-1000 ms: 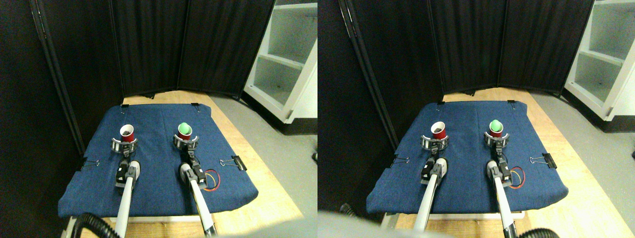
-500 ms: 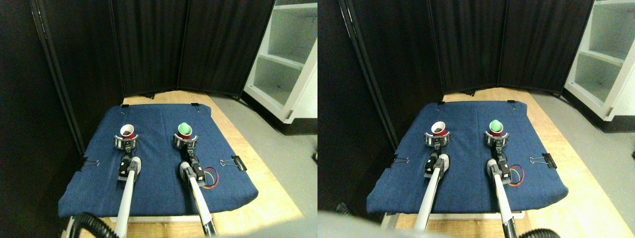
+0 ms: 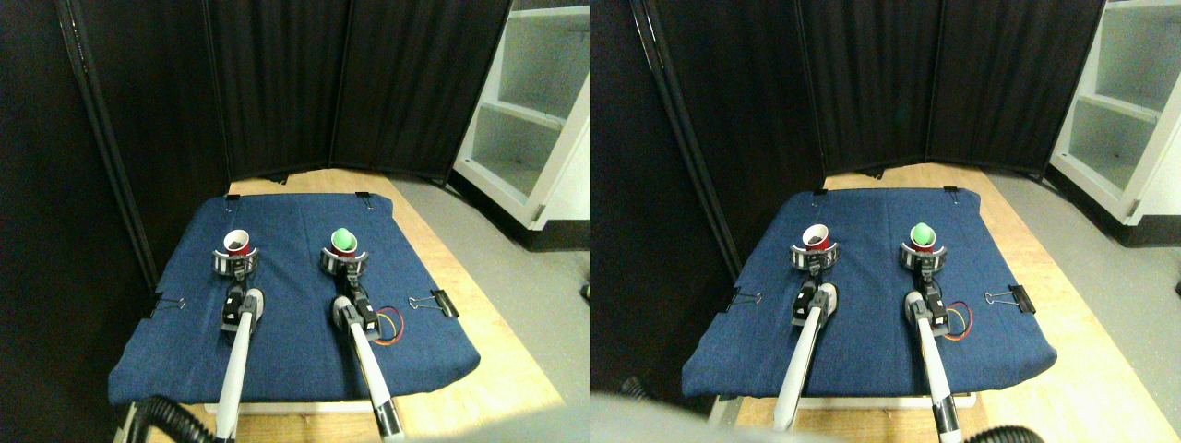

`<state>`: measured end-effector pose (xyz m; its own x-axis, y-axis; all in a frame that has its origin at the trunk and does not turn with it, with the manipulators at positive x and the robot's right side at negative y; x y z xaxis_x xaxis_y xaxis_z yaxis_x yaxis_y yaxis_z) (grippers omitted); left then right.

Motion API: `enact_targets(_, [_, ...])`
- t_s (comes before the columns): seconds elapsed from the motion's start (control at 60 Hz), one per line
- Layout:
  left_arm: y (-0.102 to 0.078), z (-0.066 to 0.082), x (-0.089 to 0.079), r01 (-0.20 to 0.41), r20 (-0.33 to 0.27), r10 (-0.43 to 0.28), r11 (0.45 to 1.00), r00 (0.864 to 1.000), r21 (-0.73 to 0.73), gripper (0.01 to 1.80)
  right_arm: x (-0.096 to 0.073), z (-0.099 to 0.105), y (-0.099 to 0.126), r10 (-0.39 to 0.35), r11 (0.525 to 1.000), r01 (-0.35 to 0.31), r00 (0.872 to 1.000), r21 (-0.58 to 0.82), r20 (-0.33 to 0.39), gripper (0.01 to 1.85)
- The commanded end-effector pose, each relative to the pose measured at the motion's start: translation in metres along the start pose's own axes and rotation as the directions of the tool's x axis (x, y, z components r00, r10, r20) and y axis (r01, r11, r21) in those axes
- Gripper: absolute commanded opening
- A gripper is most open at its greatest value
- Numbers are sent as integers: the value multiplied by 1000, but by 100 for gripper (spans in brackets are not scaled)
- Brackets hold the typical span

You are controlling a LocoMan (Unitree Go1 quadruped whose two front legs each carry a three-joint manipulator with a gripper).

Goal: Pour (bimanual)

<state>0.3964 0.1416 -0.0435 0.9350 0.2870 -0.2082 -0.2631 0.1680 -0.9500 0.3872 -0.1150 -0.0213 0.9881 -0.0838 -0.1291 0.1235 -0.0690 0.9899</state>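
Note:
A red cup (image 3: 237, 242) with a white inside stands upright on the left of the blue cloth (image 3: 295, 355). My left gripper (image 3: 235, 262) rings its base with curved grey jaws and is still open around it. On the right of the cloth stands a red cup with green showing in its top, also upright, and my right gripper (image 3: 343, 260) is open around its lower part in the same way. The two cups are well apart, about a hand's width or more. What is inside either cup is too small to make out.
The cloth is held to a wooden board (image 3: 503, 369) by binder clips (image 3: 434, 301). Black folding screens (image 3: 277, 83) close off the back and left. A white shelf unit (image 3: 540, 111) stands at the far right. Coloured wires (image 3: 392, 329) loop beside my right arm.
My left arm has reached forward, and its jaws are now around the left cup's base, still spread wide. The right arm has crept forward slightly while staying around the right cup.

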Motion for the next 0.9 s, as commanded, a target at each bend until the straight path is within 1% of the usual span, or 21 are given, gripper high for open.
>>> enact_targets(0.017, [16,-9,3,-58,-18,59,997,998,47,109,3,2,1,24,1000,-24,1000,-5,-3,106])
enact_targets(0.117, [18,-9,6,-65,-16,66,997,998,32,108,3,3,-1,25,1000,-25,1000,-1,-2,102])
enact_targets(0.183, [19,-10,7,-67,-14,67,997,998,38,108,4,3,-1,20,1000,-20,1000,0,1,105])
enact_targets(0.233, [19,-10,9,-68,-12,69,997,998,44,108,4,4,-2,23,1000,-23,1000,-10,4,99])
enact_targets(0.3, [20,-11,10,-74,-14,75,996,997,40,106,4,4,-2,23,1000,-23,1000,-12,2,96])
enact_targets(0.367, [21,-11,13,-80,5,80,996,997,49,104,5,4,-2,25,1000,-25,1000,-15,0,93])
enact_targets(0.383, [21,-11,14,-81,13,80,996,997,50,104,5,4,-2,19,1000,-19,1000,-8,3,88])
enact_targets(0.45, [21,-12,15,-82,8,82,996,997,37,103,5,3,-1,20,1000,-20,1000,-15,8,88])
enact_targets(0.483, [21,-12,15,-82,6,82,996,997,24,99,5,3,-1,22,1000,-22,1000,-19,16,79])
enact_targets(0.5, [21,-12,15,-82,6,82,996,997,24,99,5,3,-1,22,1000,-22,1000,-19,16,79])
enact_targets(0.517, [19,-13,13,-80,18,79,996,997,25,95,6,3,-2,28,999,-28,999,-21,30,64])
enact_targets(0.533, [19,-13,13,-80,18,79,996,997,25,95,6,3,-2,28,999,-28,999,-21,30,64])
enact_targets(0.55, [18,-13,13,-80,39,78,996,996,36,92,6,2,-2,27,999,-25,998,-40,52,54])
enact_targets(0.567, [18,-13,13,-80,39,78,996,996,36,92,6,2,-2,27,999,-25,998,-40,52,54])
enact_targets(0.6, [17,-13,13,-77,52,75,996,996,38,86,6,2,-2,28,998,-25,998,-52,56,45])
enact_targets(0.633, [15,-14,12,-69,73,66,997,995,41,66,6,1,-1,25,998,-22,997,-51,66,37])
enact_targets(0.667, [14,-14,12,-62,90,58,997,994,50,53,7,2,-1,28,998,-25,998,-59,63,37])
enact_targets(0.683, [14,-14,11,-53,105,48,997,993,47,40,7,2,-1,35,996,-30,998,-84,58,39])
enact_targets(0.7, [14,-14,12,-52,114,46,998,992,45,33,7,2,-1,32,996,-26,998,-90,61,39])
enact_targets(0.783, [12,-14,14,-43,137,33,996,990,72,33,7,1,0,25,997,-19,997,-77,71,38])
enact_targets(0.9, [10,-14,12,-41,135,29,995,990,91,33,7,3,0,28,996,-21,997,-85,79,37])
